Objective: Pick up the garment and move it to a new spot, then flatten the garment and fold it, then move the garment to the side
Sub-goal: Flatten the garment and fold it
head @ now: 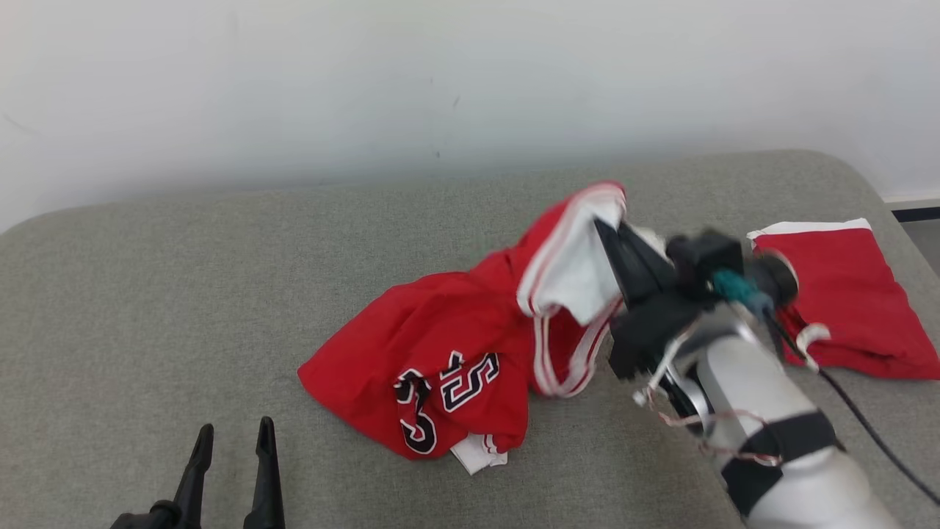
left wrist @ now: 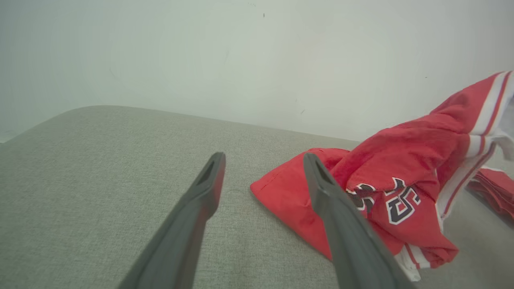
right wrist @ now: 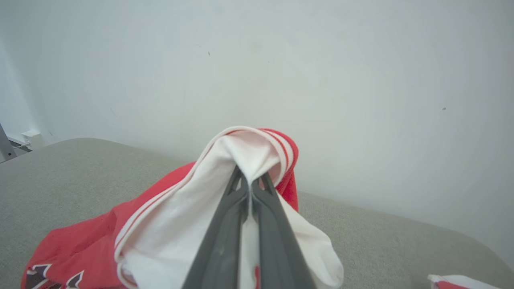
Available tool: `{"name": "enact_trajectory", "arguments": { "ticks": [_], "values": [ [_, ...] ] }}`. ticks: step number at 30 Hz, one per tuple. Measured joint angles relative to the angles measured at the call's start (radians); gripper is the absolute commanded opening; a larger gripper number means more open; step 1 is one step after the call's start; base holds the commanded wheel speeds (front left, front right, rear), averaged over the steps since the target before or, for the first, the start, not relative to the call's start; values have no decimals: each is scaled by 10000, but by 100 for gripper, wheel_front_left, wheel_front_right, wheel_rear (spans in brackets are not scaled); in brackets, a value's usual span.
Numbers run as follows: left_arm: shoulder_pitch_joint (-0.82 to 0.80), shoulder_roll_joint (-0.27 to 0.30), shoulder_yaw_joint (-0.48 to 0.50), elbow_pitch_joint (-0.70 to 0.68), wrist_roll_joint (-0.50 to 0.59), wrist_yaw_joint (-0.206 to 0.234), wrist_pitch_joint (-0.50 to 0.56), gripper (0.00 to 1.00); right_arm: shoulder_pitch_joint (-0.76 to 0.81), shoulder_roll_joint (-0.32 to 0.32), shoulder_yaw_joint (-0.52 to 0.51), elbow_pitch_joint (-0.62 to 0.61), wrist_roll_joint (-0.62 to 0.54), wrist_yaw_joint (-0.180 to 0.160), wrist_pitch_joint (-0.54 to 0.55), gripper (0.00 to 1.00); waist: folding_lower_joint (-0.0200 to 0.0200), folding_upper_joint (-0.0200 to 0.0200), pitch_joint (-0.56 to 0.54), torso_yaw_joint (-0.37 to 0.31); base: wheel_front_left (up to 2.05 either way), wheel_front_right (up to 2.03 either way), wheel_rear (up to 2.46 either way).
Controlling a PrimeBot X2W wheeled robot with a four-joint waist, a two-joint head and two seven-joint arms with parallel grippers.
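The right forearm (head: 764, 411) rises from the lower right of the head view and slants up and left. It is pale, with a black band around it and thin wires and a dark cable along it. At its end the black wrist turns the right gripper (head: 605, 226) toward the wall (head: 367, 73), fingers pointing up and left.

Its two dark fingers are pressed together along their length. They pinch a fold of the garment (head: 440, 345) near its striped edge, and in the right wrist view white cloth bulges over and on both sides of the tips.

The left gripper (head: 235, 430) sits low at the lower left of the head view, fingers pointing up the view. Its fingers stand wide apart with nothing between them, over bare cushion (head: 147, 308) and apart from the garment's near corner.

The garment is red, with white and red striped trim, a white inner side and black numerals outlined in white. It lies crumpled near the middle of the grey cushion. Its left and near parts rest on the fabric, and a small white piece sticks out under the near edge.

The gripped part is pulled up into a peak on the right, above the cushion, showing the white inside.

A second red cloth (head: 852, 294) with a white edge lies flat at the cushion's right end, beyond the forearm and apart from the garment.
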Motion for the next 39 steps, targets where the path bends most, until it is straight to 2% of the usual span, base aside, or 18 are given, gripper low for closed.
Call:
{"name": "enact_trajectory", "arguments": {
  "ticks": [7, 11, 15, 18, 22, 30, 34, 39],
  "values": [
    [-26, -2, -102, -71, -19, 33, 0, 100, -1763, 238, 1099, -932, 171, 0, 196, 0, 0, 0, 75, 88, 0, 0, 0],
    [-132, -4, -123, -86, -19, 29, 0, 100, -2989, 353, 1567, -1156, 525, 0, -155, 0, 0, 0, 240, 173, 0, 0, 0],
    [-179, -4, -98, -88, -19, 29, -2, 100, -4027, 497, 1452, -1601, 1072, 0, -932, 0, 1, 0, 384, 242, 0, 0, 0],
    [-228, -4, -61, -86, -17, 29, 0, 100, -4144, 493, 1206, -1544, 1377, 0, -1049, 0, 0, 0, 461, 245, 0, 0, 0],
    [-282, -2, -102, -79, -58, 46, -2, 100, -3230, -25, 756, -861, 1461, 0, -865, 0, 0, 0, 522, 243, 0, 0, 0],
    [-280, -6, -130, -33, -123, 86, 0, 100, 266, -1003, -1037, 167, 1116, 0, 575, 0, 0, 0, 615, 10, 0, 0, 0],
    [-336, -4, -69, -8, -121, 86, -2, 100, 1565, -936, -2098, 199, 848, 0, 1104, 0, 0, 0, 658, -164, 0, 0, 0],
    [-439, -6, -58, 48, -117, 71, -2, 100, 2653, -414, -3028, -529, 786, 0, 1764, 0, 1, 1, 639, -323, 0, 0, 0]
  ]
}}
